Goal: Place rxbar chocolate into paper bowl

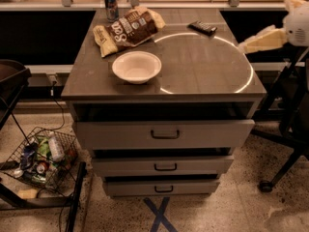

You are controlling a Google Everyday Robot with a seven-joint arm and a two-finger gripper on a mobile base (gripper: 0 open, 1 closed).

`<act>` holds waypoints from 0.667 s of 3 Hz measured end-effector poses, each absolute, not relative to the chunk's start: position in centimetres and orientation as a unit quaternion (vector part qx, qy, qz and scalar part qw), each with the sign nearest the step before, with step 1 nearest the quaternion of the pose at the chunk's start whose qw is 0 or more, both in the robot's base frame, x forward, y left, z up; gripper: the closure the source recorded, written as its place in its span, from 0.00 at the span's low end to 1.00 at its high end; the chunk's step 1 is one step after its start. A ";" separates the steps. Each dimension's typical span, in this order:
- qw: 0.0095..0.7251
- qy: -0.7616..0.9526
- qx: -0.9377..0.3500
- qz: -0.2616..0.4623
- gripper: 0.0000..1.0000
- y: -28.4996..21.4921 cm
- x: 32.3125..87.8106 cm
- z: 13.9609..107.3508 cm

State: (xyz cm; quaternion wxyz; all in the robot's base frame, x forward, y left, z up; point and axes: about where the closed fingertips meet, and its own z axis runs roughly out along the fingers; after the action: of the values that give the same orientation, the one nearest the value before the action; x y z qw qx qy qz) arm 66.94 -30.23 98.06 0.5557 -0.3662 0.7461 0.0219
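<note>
The rxbar chocolate (203, 28) is a small dark flat bar lying at the back right of the grey cabinet top (203, 76). The paper bowl (136, 66) is off-white and round, standing upright and empty on the left half of the top, toward the front. My gripper (258, 40) is a pale cream shape on a white arm that comes in from the right edge. It hovers just off the top's right side, a little right of and nearer than the bar. It holds nothing that I can see.
A big brown-and-cream snack bag (128, 29) lies behind the bowl, with a can (111, 3) behind it. A bright ring of light (241, 88) marks the top. Drawers (164, 134) sit slightly open below. A wire basket (41, 161) stands at the left, a chair base (285, 144) at the right.
</note>
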 end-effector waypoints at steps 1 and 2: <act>0.577 0.735 -0.354 0.040 0.00 -28.9 71.4 96.9; 0.595 0.721 -0.349 0.056 0.00 -27.8 76.4 96.8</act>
State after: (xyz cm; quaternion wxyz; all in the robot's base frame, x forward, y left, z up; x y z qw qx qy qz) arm 76.43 -27.80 96.75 0.5952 -0.3494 0.7215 0.0561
